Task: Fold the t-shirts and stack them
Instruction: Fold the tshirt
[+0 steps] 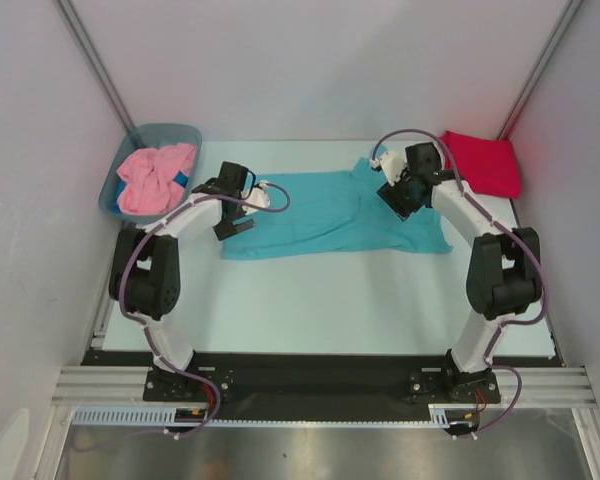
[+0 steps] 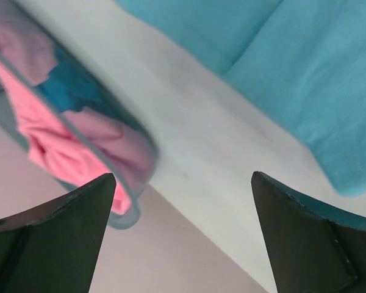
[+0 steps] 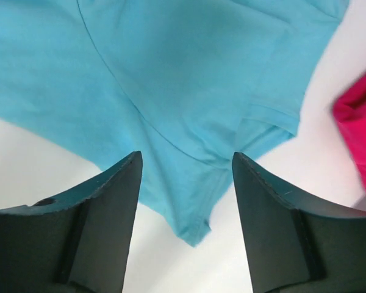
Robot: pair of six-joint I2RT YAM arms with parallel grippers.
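Observation:
The turquoise t-shirt [image 1: 320, 215] lies spread flat across the table's middle; it also shows in the left wrist view [image 2: 311, 79] and the right wrist view [image 3: 171, 85]. The crimson red t-shirt [image 1: 483, 160] lies folded at the back right, its edge in the right wrist view [image 3: 360, 128]. The pink t-shirt [image 1: 152, 180] is crumpled in the tub, also in the left wrist view [image 2: 55, 146]. My left gripper [image 1: 230, 224] is open and empty over the turquoise shirt's left edge. My right gripper [image 1: 394, 200] is open and empty above the shirt's right part, a sleeve corner between its fingers.
The grey-blue plastic tub [image 1: 115, 178] stands at the back left against the wall, its rim in the left wrist view [image 2: 134, 207]. White walls close in on both sides and the back. The pale table [image 1: 330, 300] reaches the black front rail.

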